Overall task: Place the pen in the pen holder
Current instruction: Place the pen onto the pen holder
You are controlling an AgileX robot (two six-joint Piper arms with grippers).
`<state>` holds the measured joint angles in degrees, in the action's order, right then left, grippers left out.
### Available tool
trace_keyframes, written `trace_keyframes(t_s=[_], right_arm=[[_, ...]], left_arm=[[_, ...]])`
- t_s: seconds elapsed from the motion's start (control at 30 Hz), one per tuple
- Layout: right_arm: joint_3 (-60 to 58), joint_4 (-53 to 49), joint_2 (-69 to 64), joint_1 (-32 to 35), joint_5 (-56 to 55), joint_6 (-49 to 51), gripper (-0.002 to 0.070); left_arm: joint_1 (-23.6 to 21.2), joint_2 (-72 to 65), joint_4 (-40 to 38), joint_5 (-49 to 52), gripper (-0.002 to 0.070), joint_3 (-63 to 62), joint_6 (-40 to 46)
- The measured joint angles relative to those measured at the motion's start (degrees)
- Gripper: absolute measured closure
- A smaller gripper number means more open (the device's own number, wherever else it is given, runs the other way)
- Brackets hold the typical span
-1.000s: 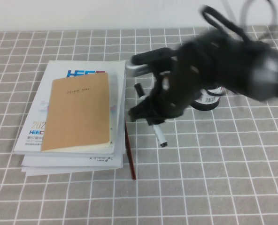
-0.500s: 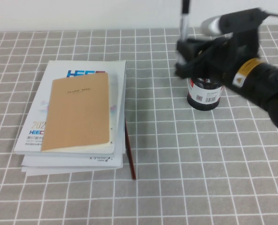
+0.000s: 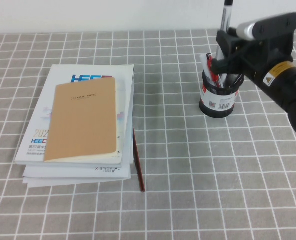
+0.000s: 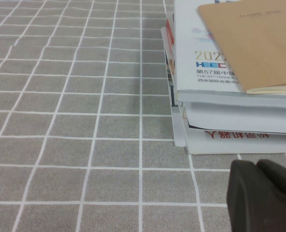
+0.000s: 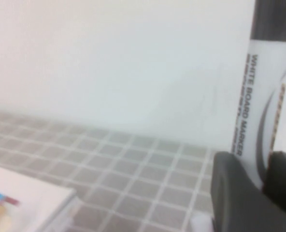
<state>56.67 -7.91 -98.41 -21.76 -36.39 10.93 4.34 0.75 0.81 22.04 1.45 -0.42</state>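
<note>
My right gripper (image 3: 224,56) is shut on the pen (image 3: 227,17), a thick white marker with black ends, and holds it upright right over the pen holder (image 3: 218,102). The pen holder is a black mesh cup with a red-and-white label, and slim red-capped pens (image 3: 209,67) stand in it. In the right wrist view the pen (image 5: 264,96) rises between the two dark fingers of my right gripper (image 5: 261,181). My left gripper (image 4: 264,193) shows only in the left wrist view, shut and empty, low over the table beside the stack of books.
A stack of books (image 3: 115,85) with a tan notebook (image 3: 83,120) on top lies at the left of the table; it also shows in the left wrist view (image 4: 230,63). A thin dark-red pencil (image 3: 138,160) lies along its right edge. A grey checked cloth (image 3: 198,190) covers the table.
My right arm lifted the pen from the table beside the books, turned it upright and carried it right, from left of the pen holder to right above it.
</note>
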Motion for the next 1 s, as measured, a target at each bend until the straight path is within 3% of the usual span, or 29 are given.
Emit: trace_keyframes(t_s=[0.53, 0.6, 0.73, 0.8, 0.9, 1.0], right_arm=[[0.0, 2.46, -8.07, 1.76, -2.48, -2.84, 0.0573], [0.0, 2.56, -8.07, 1.76, -2.82, -2.84, 0.0519], [0.0, 2.56, -8.07, 1.76, -2.82, -2.84, 0.0341], [0.0, 2.58, -7.96, 1.76, -2.1, -2.84, 0.0312], [0.0, 2.58, -6.29, 1.76, 0.75, -2.84, 0.0351], [-0.82, 2.58, -2.89, 1.76, 3.39, -2.84, 0.0497]], left_arm=[[0.0, 0.0, 0.0, 0.0, 0.068, 0.0, 0.0], [0.0, 0.0, 0.0, 0.0, 0.068, 0.0, 0.0], [0.0, 0.0, 0.0, 0.0, 0.068, 0.0, 0.0], [0.0, 0.0, 0.0, 0.0, 0.068, 0.0, 0.0], [0.0, 0.0, 0.0, 0.0, 0.068, 0.0, 0.0], [0.0, 0.0, 0.0, 0.0, 0.068, 0.0, 0.0]])
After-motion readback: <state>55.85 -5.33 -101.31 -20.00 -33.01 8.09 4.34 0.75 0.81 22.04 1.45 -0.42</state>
